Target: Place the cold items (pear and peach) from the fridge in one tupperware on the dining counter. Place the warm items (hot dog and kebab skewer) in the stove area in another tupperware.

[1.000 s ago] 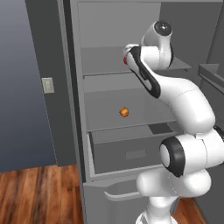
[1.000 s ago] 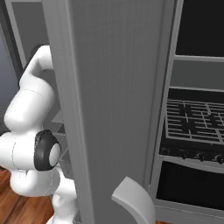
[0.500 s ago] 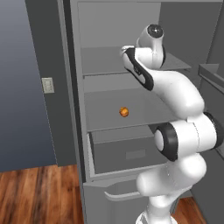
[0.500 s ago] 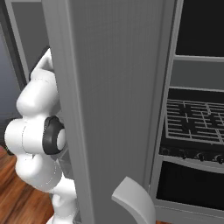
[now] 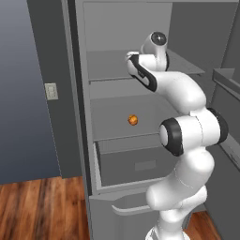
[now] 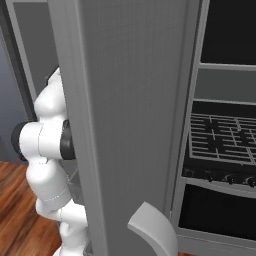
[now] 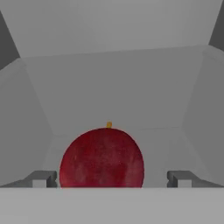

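A round dark-red fruit (image 7: 102, 158) with a small orange tip lies on an upper fridge shelf, close in front of the hand. My gripper (image 7: 111, 179) is open, with one fingertip (image 7: 43, 178) on each side of the fruit and clear of it. A small orange fruit (image 5: 132, 120) sits on the middle shelf, below my arm (image 5: 173, 89). I cannot tell which fruit is the pear and which the peach. The hot dog, kebab skewer and tupperware are out of view.
The open fridge door (image 6: 125, 125) stands close on my right, with its handle (image 6: 155, 232) low down. A stove (image 6: 222, 142) sits beyond it. A fridge drawer (image 5: 136, 161) lies under the middle shelf. Wood floor (image 5: 42, 211) is to the left.
The arm has unfolded and its wrist has pushed further left into the upper shelf, covering the red fruit in the left base view. The jaws stay open.
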